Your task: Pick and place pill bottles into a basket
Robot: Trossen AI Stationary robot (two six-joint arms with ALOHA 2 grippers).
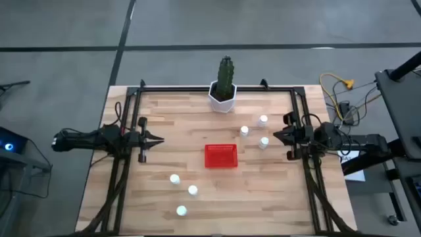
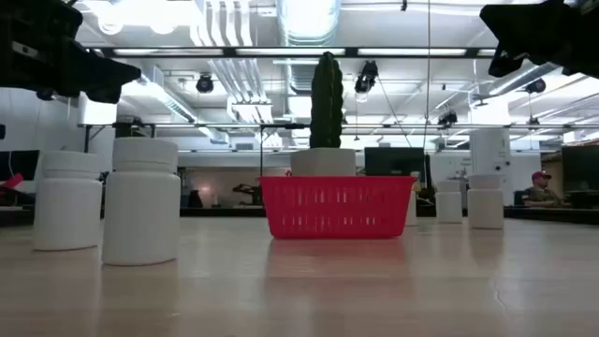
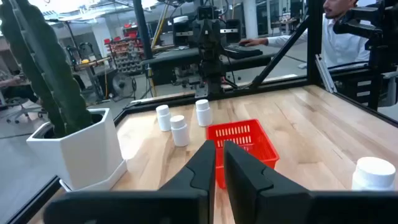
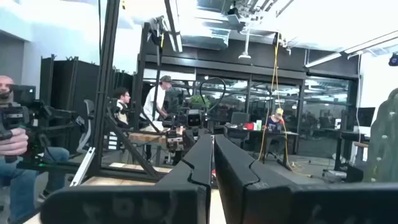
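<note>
Standing six pill bottles (image 1: 244,131), one red basket (image 1: 220,156), one cactus pot (image 1: 223,97)

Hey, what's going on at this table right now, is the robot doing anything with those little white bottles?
Not yet. Both arms wait at the table's sides: the left gripper and the right gripper are shut and hold nothing. The red basket sits mid-table, with nothing visible inside. Six pill bottles stand on the wood: three near the right gripper, three toward the front. A potted cactus stands at the back edge.
</note>
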